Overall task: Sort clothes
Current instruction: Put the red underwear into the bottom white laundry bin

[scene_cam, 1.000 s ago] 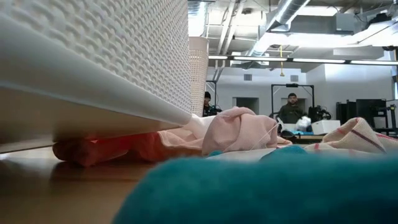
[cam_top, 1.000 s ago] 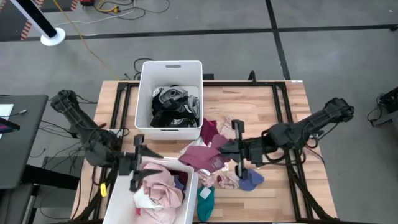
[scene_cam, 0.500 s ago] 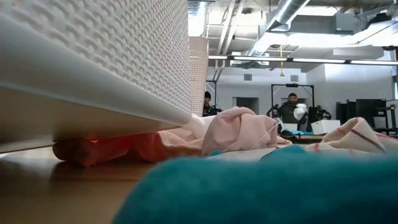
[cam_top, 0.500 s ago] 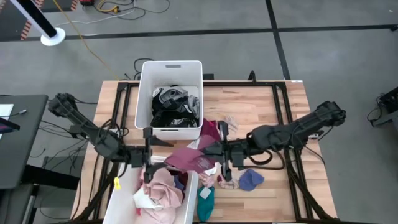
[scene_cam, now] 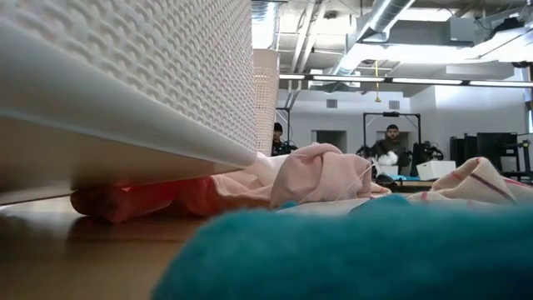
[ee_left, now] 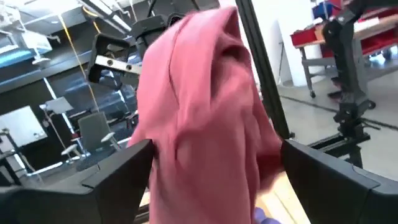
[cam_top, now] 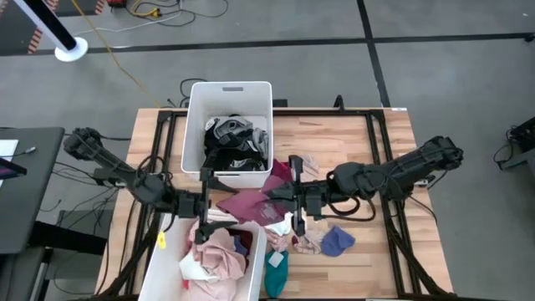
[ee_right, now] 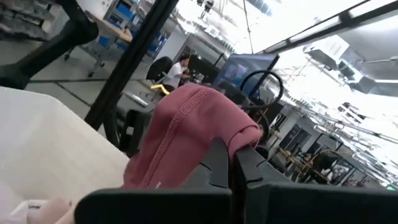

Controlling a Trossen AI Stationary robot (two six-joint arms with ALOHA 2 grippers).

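a: where's the maroon garment [cam_top: 251, 206]?

b: hanging in the air from the right gripper, over the table's middle, just past the near white bin [cam_top: 163, 261]. left wrist view shows it draped right in front of the camera [ee_left: 205, 118].

a: right gripper [cam_top: 294, 203]?

b: closed on the garment's right edge. right wrist view has the fabric bunched at the fingers [ee_right: 186, 130].

a: left gripper [cam_top: 203, 207]?

b: at the garment's left edge, above the near bin's far rim. fingers look spread wide in the wrist view, cloth hanging between them. it isn't gripping.

a: other clothes?

b: pink pile [cam_top: 219, 255] in the near bin, black and grey ones [cam_top: 231, 144] in the far bin [cam_top: 230, 90]. loose heap on the table [cam_top: 368, 142] under the right gripper: blue piece [cam_top: 338, 242], teal piece [cam_top: 276, 272]. low view shows the pink fabric [scene_cam: 312, 175] beside the bin wall [scene_cam: 125, 75], teal blur up front.
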